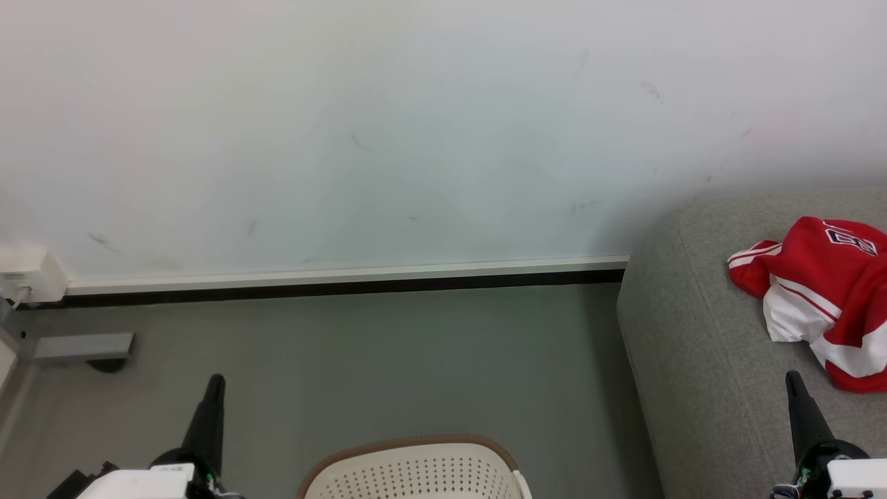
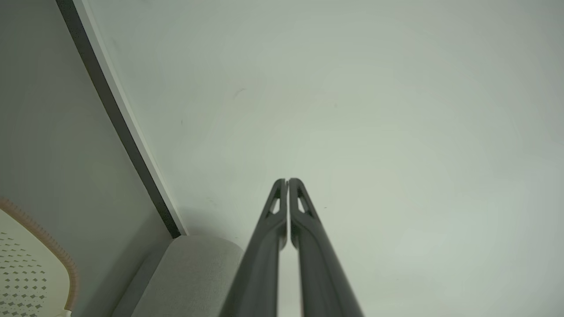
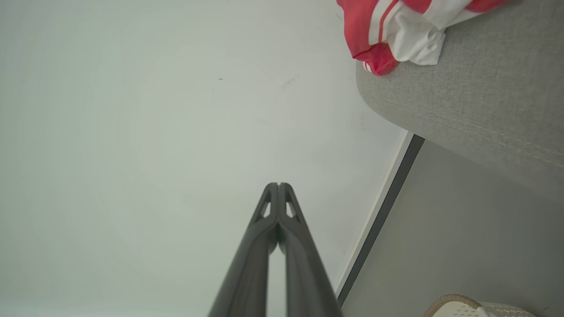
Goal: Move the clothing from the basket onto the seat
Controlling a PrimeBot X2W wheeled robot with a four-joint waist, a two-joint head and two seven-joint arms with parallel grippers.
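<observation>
The seat (image 1: 693, 360) is matt grey woven cloth, a little rough. The clothing (image 1: 811, 258) is soft, smooth cloth. The basket (image 1: 416, 478) is smooth cream plastic, its brown rim ribbed.

Domestic-type room, living-room corner: light-grey fabric sofa (image 1: 693, 346) against scuffed white wall (image 1: 416, 138), white skirting board with dark strip (image 1: 346, 277), grey floor (image 1: 381, 360). Cream perforated plastic laundry basket with brown rim (image 1: 416, 475) on floor by sofa's left edge; white plug box (image 1: 31, 276) at wall's foot.
</observation>
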